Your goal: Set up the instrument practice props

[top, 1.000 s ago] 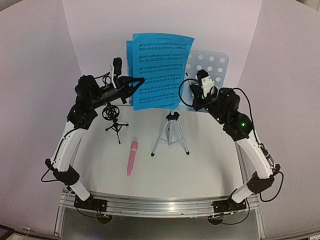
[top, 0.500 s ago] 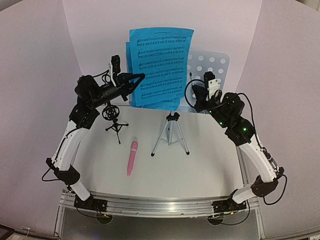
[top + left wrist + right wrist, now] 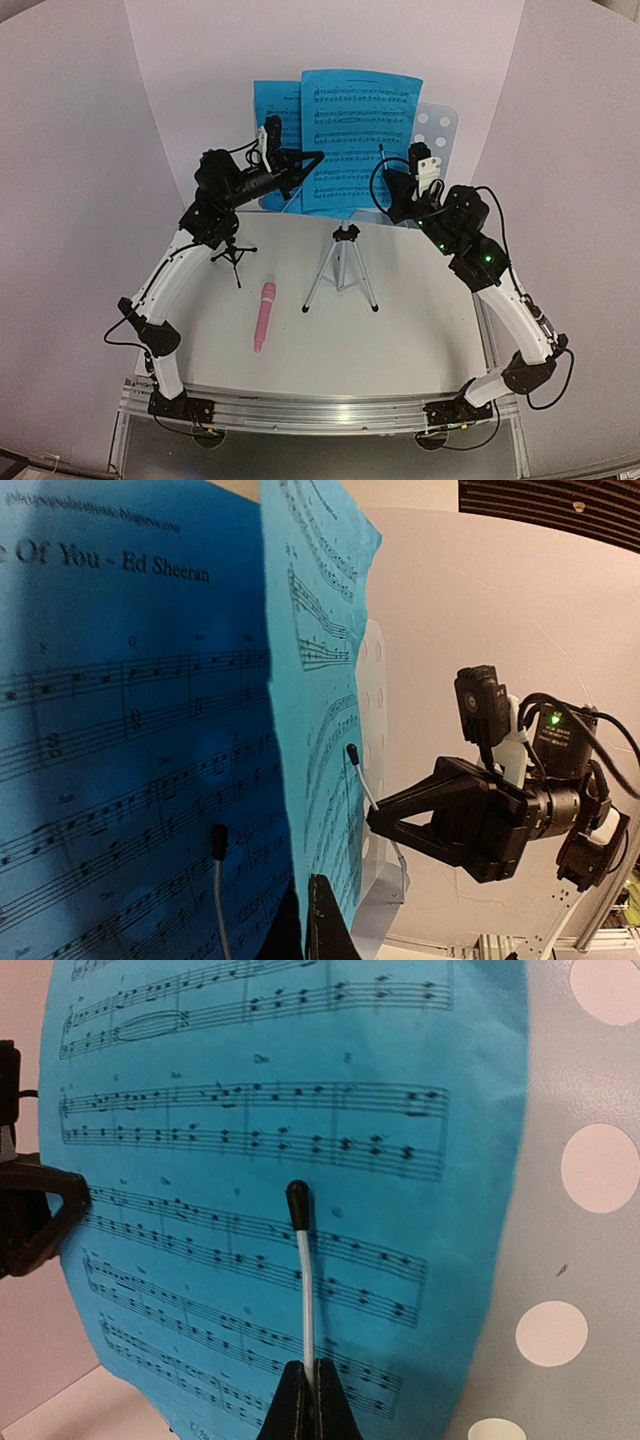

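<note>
Music stand (image 3: pixel 446 132) mostly behind sheets (image 3: pixel 360 135), mic holder (image 3: pixel 234 256) perhaps half-hidden

3 pale lilac wall panels (image 3: pixel 190 60) enclose a white table (image 3: pixel 400 340) on the left, far and right sides; a metal rail (image 3: pixel 320 400) lines its near edge.

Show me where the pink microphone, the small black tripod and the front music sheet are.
pink microphone (image 3: pixel 264 316): top view, middle of its body.
small black tripod (image 3: pixel 233 255): top view, where its legs meet.
front music sheet (image 3: pixel 360 130): top view, middle of the page.
</note>
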Robot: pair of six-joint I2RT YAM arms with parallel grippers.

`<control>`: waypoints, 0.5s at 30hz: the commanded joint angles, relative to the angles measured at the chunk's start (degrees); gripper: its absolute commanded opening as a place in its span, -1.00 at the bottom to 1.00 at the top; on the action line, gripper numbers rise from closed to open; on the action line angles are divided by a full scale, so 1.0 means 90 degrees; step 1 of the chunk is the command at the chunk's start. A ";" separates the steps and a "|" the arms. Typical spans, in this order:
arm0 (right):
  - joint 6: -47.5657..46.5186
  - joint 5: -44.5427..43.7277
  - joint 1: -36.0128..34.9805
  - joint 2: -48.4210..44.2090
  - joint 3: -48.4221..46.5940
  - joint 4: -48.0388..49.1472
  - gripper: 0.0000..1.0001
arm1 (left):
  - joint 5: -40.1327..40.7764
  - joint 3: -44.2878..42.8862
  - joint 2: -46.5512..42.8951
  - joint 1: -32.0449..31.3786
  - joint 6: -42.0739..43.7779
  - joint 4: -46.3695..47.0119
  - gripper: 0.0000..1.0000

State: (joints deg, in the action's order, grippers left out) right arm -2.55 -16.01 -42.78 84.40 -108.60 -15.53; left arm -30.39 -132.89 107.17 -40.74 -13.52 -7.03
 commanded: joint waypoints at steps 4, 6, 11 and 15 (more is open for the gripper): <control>0.0125 0.0169 -0.0022 -0.0200 0.0006 0.0720 -1.00 | -0.0225 -0.0814 0.0670 -0.0333 0.0271 0.0647 -1.00; 0.0118 0.0164 -0.0022 -0.0246 0.0051 0.0720 -1.00 | -0.0049 -0.1021 0.0834 -0.0492 0.0553 0.0396 -1.00; 0.0087 0.0141 -0.0023 -0.0362 0.0151 0.0720 -1.00 | 0.0016 -0.0943 0.0980 -0.0541 0.0318 0.0831 -1.00; 0.0061 0.0113 -0.0022 -0.0430 0.0175 0.0720 -1.00 | 0.0022 -0.0989 0.1093 -0.0664 0.0363 0.1074 -1.00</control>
State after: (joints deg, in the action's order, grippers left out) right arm -2.30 -15.79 -42.78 83.41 -106.70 -13.93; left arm -30.83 -139.20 115.78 -46.04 -10.68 -2.08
